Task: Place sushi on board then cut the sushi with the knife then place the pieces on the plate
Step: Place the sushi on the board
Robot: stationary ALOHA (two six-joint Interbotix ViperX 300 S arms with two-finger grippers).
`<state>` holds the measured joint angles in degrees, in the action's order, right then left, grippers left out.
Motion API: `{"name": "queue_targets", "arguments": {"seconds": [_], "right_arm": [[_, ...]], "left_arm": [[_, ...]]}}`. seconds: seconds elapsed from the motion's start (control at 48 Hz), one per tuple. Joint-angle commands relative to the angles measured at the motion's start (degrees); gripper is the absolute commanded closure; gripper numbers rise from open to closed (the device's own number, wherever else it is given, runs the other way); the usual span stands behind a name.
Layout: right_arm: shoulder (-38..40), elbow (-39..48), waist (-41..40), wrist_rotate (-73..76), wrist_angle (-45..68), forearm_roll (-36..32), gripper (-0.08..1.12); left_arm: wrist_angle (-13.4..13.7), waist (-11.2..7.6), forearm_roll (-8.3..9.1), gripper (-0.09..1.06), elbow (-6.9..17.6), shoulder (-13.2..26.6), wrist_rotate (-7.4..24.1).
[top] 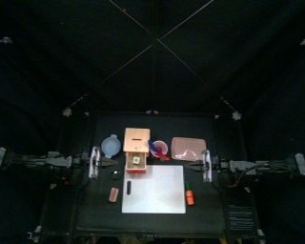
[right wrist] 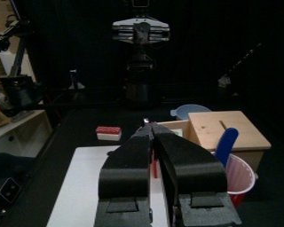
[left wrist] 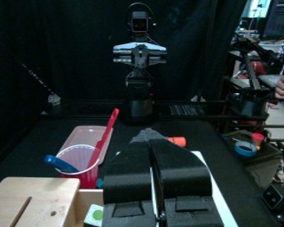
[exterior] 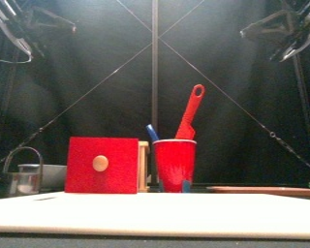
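The white cutting board point(top: 155, 189) lies bare at the table's front middle. Behind it stands the wooden box point(top: 138, 141) with its red drawer front point(exterior: 101, 165) pulled out toward the board. A dark green sushi roll point(top: 136, 164) lies in the drawer. A red cup point(exterior: 174, 163) beside the box holds a red knife point(exterior: 190, 111) and a blue knife point(exterior: 152, 133). The pink plate point(top: 190, 148) lies right of the cup. My left gripper point(left wrist: 148, 133) hangs shut at the table's left edge. At the right edge my right gripper point(right wrist: 151, 129) is shut too. Both hold nothing.
A blue-grey bowl point(top: 110, 146) sits left of the box. A small red toy point(top: 113, 194) lies just left of the board, and an orange-red toy point(top: 190, 197) lies at its right edge. A metal cutter point(exterior: 26, 177) stands at the far left.
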<state>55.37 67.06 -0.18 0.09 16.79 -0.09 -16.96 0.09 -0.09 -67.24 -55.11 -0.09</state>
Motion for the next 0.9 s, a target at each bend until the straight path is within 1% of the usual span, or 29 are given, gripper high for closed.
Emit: {"name": "queue_targets", "arguments": {"seconds": [0.021,0.042,0.104,0.188,0.229,0.312,0.375,0.438,0.5,0.583,0.688,0.729,0.896], "right_arm": [[-3.1,-1.7,-2.3,0.6,0.2,0.5,1.03],[-4.0,-2.1,-2.8,0.7,0.2,0.6,1.02],[-9.8,-5.7,-4.1,1.1,0.1,0.9,0.97],[-20.8,-14.5,-4.1,1.1,-1.8,0.4,0.91],[-26.8,-20.0,-4.1,1.1,-5.0,0.3,0.88],[-37.3,-30.8,-4.6,1.1,-14.6,0.1,0.83],[-43.0,-37.5,-5.4,0.7,-20.8,0.0,0.79],[-47.2,-42.0,-6.2,0.6,-25.0,-0.2,0.73],[-50.3,-44.6,-6.6,0.6,-27.9,-0.3,0.61],[-54.1,-47.4,-6.2,0.9,-30.1,-0.2,0.36],[-58.3,-51.0,-6.2,1.1,-32.4,-0.3,0.10],[-59.9,-52.5,-6.2,1.0,-33.0,-0.4,0.07],[-66.5,-58.7,-7.0,1.1,-35.3,-3.9,0.07]], "left_arm": [[-3.1,0.88,0.09,0.99,0.4,1.8,0.4],[-3.7,0.97,0.18,0.98,0.4,1.8,0.4],[-6.2,1.85,0.44,0.96,0.4,2.7,0.5],[-8.3,3.52,0.44,0.95,0.5,4.7,0.4],[-9.2,3.52,0.35,0.95,0.6,5.4,0.2],[-9.9,3.43,0.26,0.95,0.6,6.0,0.1],[-10.0,3.34,0.26,0.95,0.4,6.0,0.1],[-10.1,3.34,0.26,0.95,0.1,6.0,0.1],[-10.1,3.34,0.35,0.95,-0.1,6.0,0.2],[-10.0,3.34,0.44,0.95,-0.5,6.0,0.2],[-10.1,3.34,0.53,0.95,-1.1,6.0,0.3],[-10.0,3.34,0.53,0.95,-1.3,6.0,0.4],[-10.1,3.34,0.53,0.95,-1.7,6.0,0.4]]}}
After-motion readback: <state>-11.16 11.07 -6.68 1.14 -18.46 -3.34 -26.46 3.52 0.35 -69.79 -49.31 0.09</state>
